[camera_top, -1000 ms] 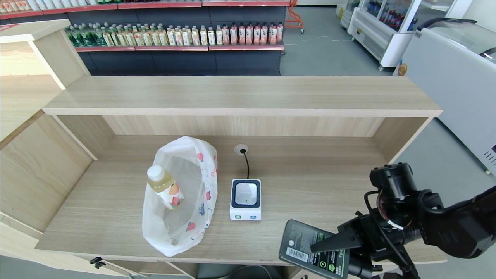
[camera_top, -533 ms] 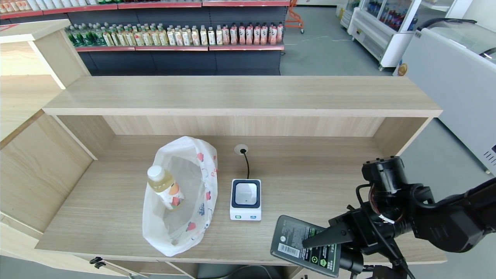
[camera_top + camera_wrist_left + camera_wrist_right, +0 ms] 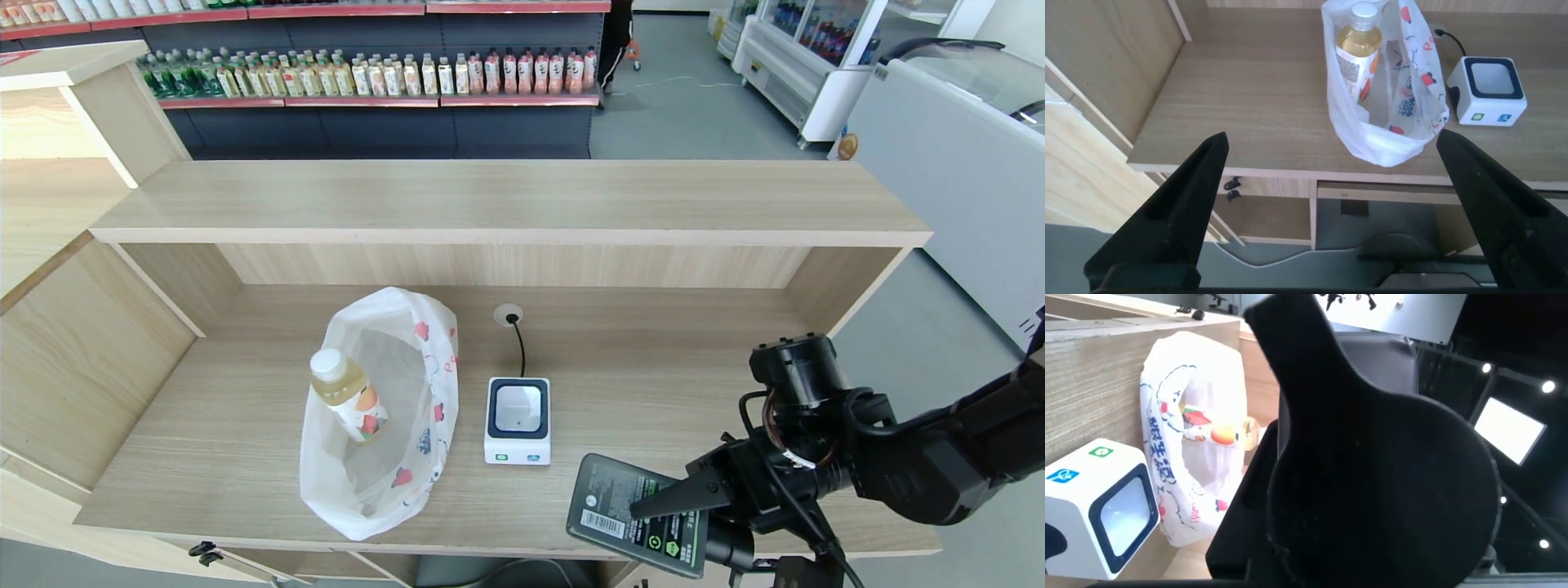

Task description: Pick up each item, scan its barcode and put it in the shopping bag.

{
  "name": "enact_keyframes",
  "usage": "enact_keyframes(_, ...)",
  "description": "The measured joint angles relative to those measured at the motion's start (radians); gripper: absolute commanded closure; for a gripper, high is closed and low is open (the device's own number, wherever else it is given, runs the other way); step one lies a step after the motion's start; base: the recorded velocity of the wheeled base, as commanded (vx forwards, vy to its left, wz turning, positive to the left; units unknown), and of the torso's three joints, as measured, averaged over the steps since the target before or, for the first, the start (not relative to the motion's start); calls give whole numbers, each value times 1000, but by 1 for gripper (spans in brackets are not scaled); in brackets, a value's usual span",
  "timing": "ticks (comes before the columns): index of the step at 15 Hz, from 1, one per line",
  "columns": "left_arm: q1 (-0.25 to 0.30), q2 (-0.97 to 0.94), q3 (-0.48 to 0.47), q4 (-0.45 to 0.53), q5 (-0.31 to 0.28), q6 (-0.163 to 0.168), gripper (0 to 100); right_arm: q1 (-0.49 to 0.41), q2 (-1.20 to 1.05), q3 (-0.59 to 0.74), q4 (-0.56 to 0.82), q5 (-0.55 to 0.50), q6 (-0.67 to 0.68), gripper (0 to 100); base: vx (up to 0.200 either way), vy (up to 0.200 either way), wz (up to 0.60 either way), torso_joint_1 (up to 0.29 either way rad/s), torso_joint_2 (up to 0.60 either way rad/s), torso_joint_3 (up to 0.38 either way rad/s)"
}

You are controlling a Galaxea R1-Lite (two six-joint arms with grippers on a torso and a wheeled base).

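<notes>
The right gripper [image 3: 665, 523] has its fingers clamped on a dark flat packet [image 3: 616, 506], barcode label up. It holds the packet in the air to the right of the barcode scanner [image 3: 518, 420], on the robot's side of it, over the table [image 3: 653, 367] edge. Just left of the scanner lies the open shopping bag [image 3: 380, 416] with a juice bottle [image 3: 347, 400] inside. The left gripper [image 3: 1331, 220] hangs off the table's front, left of the scanner, fingers spread wide around nothing.

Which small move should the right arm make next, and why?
Probably carry the dark flat pack left, over the scanner, and turn it over: the right pincer holds it beside the scanner with its barcode facing up, like the scanner's window.
</notes>
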Motion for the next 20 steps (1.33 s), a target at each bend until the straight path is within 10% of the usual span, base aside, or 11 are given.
enact_keyframes(10,0,0,0,0,0,0,0,4,-37,3,3,4,51,100,0,0,0,0,0,0)
enact_keyframes(16,0,0,0,0,0,0,0,-164,-229,171,70,-155,556,100,0,0,0,0,0,0)
enact_keyframes(20,0,0,0,0,0,0,0,-230,-369,198,245,-180,1193,100,0,0,0,0,0,0)
